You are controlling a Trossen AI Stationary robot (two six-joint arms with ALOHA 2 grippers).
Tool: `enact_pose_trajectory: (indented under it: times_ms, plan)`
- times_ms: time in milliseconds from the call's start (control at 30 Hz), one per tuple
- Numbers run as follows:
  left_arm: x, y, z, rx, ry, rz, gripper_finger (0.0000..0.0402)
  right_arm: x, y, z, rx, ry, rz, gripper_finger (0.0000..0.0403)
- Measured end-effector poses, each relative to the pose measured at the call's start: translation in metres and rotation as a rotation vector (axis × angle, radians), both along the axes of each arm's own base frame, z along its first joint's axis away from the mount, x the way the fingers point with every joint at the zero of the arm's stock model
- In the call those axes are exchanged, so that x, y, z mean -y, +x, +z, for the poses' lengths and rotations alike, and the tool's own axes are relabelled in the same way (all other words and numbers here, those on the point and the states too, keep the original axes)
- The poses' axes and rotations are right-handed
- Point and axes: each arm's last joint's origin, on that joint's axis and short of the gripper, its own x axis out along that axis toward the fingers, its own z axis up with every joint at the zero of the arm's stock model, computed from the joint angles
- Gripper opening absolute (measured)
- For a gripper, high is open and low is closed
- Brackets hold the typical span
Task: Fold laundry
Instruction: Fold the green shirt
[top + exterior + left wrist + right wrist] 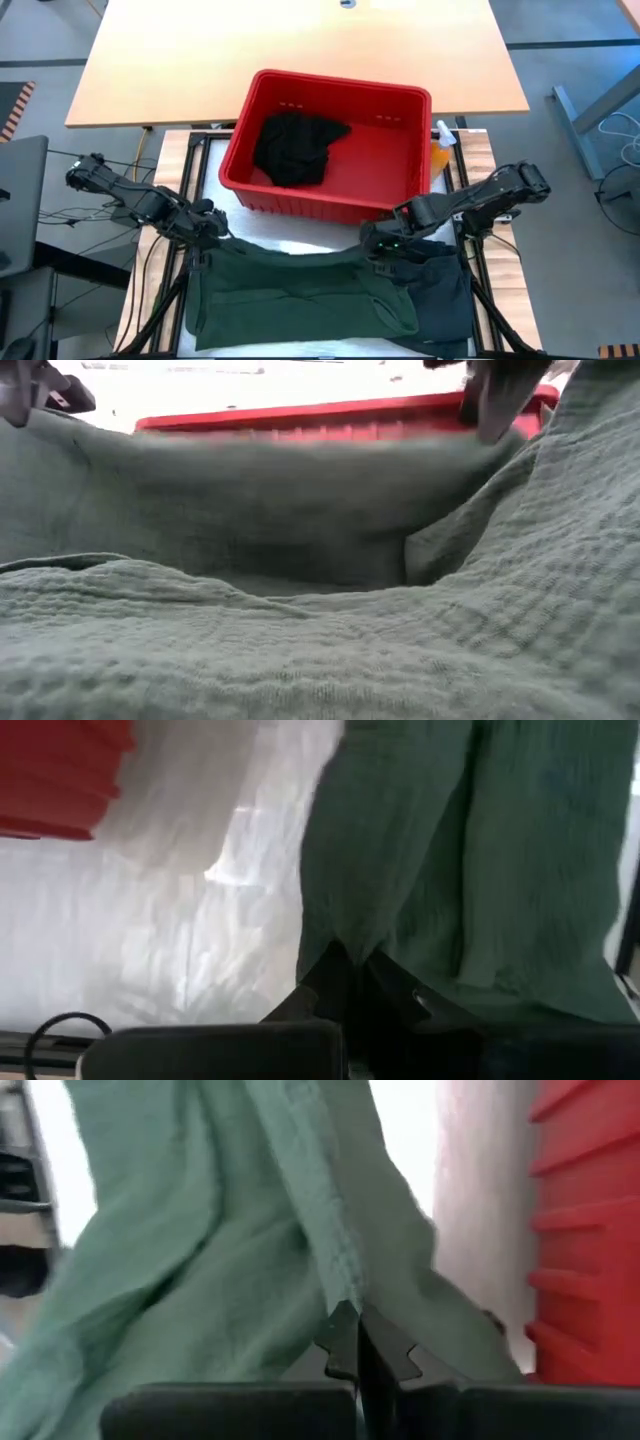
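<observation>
Nearest, a green garment [300, 290] lies spread across the bench [300, 246], its near edge at the front of the bench. A darker garment [445, 295] lies against its right side. The left gripper [212, 228] is clamped on the cloth's far-left corner, and the right gripper [385, 245] is clamped on its far edge toward the right; both wrist views show cloth pinched between closed fingers. Held at two far points like this, the cloth is probably being stretched flat or readied to fold toward the near edge. Just beyond stands a red basket [262, 195] with a black garment [295, 148] inside, close behind the grippers, limiting room to pull away. An orange spray bottle [442, 150] stands at its right.
</observation>
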Motion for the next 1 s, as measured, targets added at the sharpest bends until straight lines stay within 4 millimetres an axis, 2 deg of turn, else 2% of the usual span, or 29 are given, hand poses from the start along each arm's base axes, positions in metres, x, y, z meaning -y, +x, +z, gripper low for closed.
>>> enact_pose_trajectory:
  times_ms: [200, 300, 467, 733, 867, 1000]
  plan:
    - [0.003, 0.007, -0.003, 0.001, 0.010, -0.001, 0.0000, 0.015, 0.023, -0.030, -0.095, -0.067, 0.034, 0.0018]
    - [0.005, 0.011, -0.006, -0.009, 0.027, -0.001, 0.0000, 0.033, 0.036, -0.049, -0.154, -0.106, 0.046, 0.0018]
    - [0.008, 0.017, -0.009, -0.019, 0.036, -0.004, 0.0000, 0.070, 0.049, -0.067, -0.195, -0.118, -0.053, 0.0018]
    - [0.008, 0.018, -0.010, -0.018, 0.055, -0.008, 0.0000, 0.122, 0.063, -0.068, -0.050, -0.082, -0.241, 0.0018]
    - [0.007, 0.017, -0.010, -0.027, 0.070, -0.011, 0.0000, 0.128, 0.062, -0.060, -0.065, -0.067, -0.224, 0.0018]
    - [0.003, 0.011, -0.009, -0.040, 0.126, -0.004, 0.0000, 0.122, 0.056, -0.044, -0.163, -0.079, -0.159, 0.0018]
